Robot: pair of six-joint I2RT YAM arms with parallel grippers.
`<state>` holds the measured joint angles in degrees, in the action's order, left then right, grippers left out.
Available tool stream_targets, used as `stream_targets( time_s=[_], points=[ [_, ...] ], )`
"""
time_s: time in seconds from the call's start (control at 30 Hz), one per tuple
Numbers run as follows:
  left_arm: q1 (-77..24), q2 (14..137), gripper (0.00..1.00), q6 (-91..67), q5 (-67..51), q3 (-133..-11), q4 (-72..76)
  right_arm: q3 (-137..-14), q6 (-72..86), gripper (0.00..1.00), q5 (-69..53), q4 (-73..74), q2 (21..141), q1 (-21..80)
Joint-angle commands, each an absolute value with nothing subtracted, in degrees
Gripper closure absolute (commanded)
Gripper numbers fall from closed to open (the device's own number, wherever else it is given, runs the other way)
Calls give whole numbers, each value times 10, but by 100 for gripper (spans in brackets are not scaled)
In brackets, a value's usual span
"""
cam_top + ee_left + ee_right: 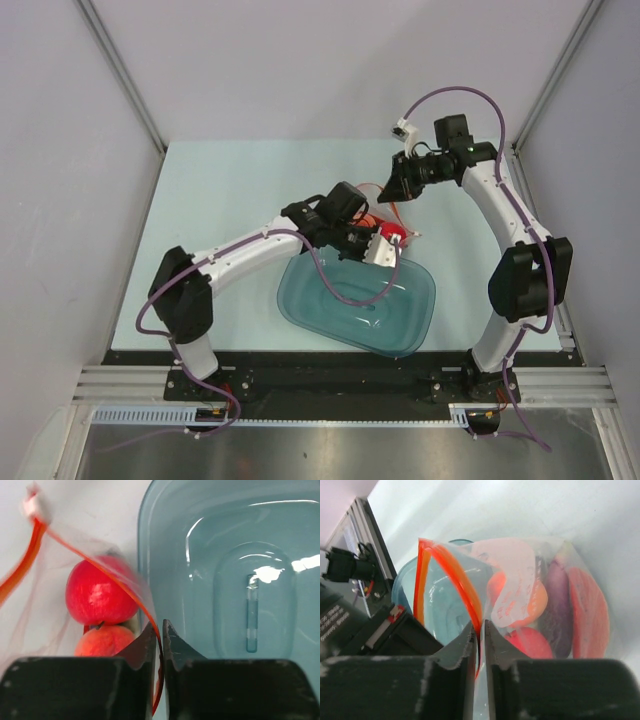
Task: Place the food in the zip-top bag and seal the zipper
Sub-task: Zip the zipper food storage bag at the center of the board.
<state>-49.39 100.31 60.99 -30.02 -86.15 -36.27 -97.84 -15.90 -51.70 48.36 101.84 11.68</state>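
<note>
The clear zip-top bag (388, 222) lies between my two grippers, just behind the tub. Through its plastic I see the red apple (100, 592), the orange fruit (105, 641), the purple eggplant (555, 605) and the red-orange wedge (590, 615). The fish is hidden. My left gripper (159, 626) is shut on the red-orange zipper (27, 562) at the bag's near end; it also shows in the top view (375, 242). My right gripper (479, 626) is shut on the same zipper (457, 575) further along, at the far end in the top view (402, 185). The mouth bows open between them.
The teal translucent tub (360, 295) stands in front of the bag, beside the left gripper, and holds no food; it fills the right of the left wrist view (240, 580). A white slider tab (37, 507) sits on the zipper's end. Grey walls enclose the table.
</note>
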Motion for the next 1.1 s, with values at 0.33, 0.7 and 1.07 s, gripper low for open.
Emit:
stream_targets(
  time_s=[0.33, 0.7, 1.07],
  points=[
    [-449, 956, 100, 482, -273, -797, -207, -853, -265, 0, -531, 432, 815, 17],
    [-403, 1014, 100, 400, -331, -901, -256, -719, -479, 1, -573, 449, 713, -47],
    [-397, 1034, 100, 396, -346, -930, -279, -513, -356, 22, -554, 83, 650, -15]
  ],
)
